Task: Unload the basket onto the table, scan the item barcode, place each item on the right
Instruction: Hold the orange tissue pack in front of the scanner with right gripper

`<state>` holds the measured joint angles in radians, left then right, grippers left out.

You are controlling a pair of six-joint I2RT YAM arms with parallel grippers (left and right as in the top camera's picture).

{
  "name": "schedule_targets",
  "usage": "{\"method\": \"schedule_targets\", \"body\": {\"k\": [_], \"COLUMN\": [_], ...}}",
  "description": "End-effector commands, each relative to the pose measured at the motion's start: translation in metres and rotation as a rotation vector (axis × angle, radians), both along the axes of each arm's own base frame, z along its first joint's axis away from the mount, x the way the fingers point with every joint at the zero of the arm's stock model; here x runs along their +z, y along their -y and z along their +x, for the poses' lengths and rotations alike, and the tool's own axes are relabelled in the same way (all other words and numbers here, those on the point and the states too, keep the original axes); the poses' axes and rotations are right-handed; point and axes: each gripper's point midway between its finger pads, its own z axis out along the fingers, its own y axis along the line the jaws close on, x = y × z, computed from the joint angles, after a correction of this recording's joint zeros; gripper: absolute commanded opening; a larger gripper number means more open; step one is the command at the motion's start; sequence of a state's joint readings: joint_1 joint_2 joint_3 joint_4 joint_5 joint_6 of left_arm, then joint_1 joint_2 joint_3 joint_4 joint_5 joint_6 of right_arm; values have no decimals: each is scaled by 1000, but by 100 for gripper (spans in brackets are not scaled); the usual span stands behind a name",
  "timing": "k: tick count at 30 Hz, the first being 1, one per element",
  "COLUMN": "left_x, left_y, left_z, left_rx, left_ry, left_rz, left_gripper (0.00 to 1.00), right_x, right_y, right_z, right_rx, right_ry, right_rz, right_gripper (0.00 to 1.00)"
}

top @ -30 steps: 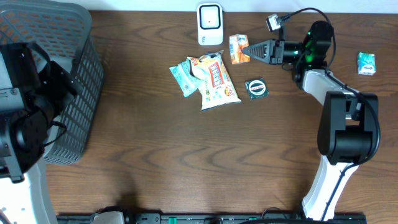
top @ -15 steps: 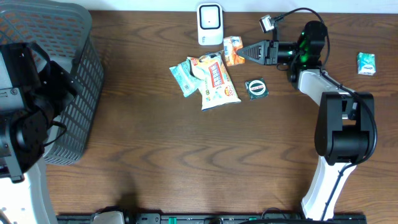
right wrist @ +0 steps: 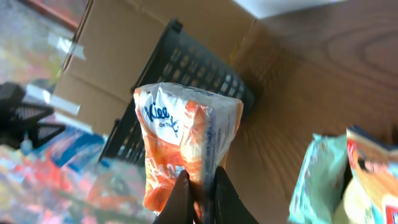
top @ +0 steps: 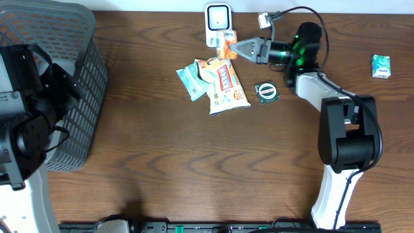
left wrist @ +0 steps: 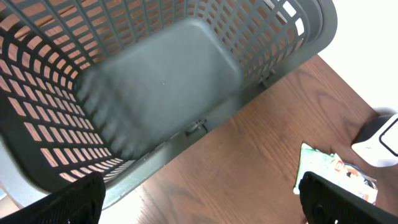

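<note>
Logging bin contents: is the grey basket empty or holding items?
Empty, as far as shown: in the left wrist view the basket floor is bare.

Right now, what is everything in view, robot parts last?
basket: one, grey, far left
scanner: one, white, top centre
orange packet: one, orange and white, gripped below the scanner
snack bag: one, white and red, centre
pale packet: one, teal, against the snack bag's left side
square item: one, dark green, right of the snack bag
small packet: one, teal, far right
table: one, brown wood
left end effector: one, black, open, above the basket
right end effector: one, black, shut on the orange packet
</note>
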<state>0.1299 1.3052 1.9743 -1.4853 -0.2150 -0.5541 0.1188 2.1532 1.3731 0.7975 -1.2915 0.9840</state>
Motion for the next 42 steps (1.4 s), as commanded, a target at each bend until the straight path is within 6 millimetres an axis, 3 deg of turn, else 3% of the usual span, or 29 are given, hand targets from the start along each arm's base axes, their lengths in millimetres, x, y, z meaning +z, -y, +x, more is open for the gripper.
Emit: {"method": "schedule_targets", "body": {"k": [1,8,12,19,26,32,38,42], "left_x": [2,2,2,2,2,2,2,2], "left_y": [-2,-2,-2,-2,-2,-2,-2,-2], "left_z": [-1,-1,-1,-1,-1,-1,-1,-1], "left_rx": [14,14,14,14,13,14,13,14], "left_ry": [7,6,7,7,7,7,6,6], "left_rz": [-2,-2,-2,-2,-3,-2,-3,-2], "left_gripper": [98,98,98,98,98,98,98,98], "right_x": [16,43,40,3,28,28,15,8], "right_y": [-4,-7,-15,4,36,36,26,-4], "right_z": [30,57,72,98,101,107,129,147], "right_rx": [-141,-219,-279,-532,-718,-750,-787,-706], "right_ry": [64,111,128,146,390,635,711,874], "right_rz": [9,-24,-128,-675,-1210,-1564,-1572,-1490], "right_gripper": [2,1,1,1,1,1,1,1]}}
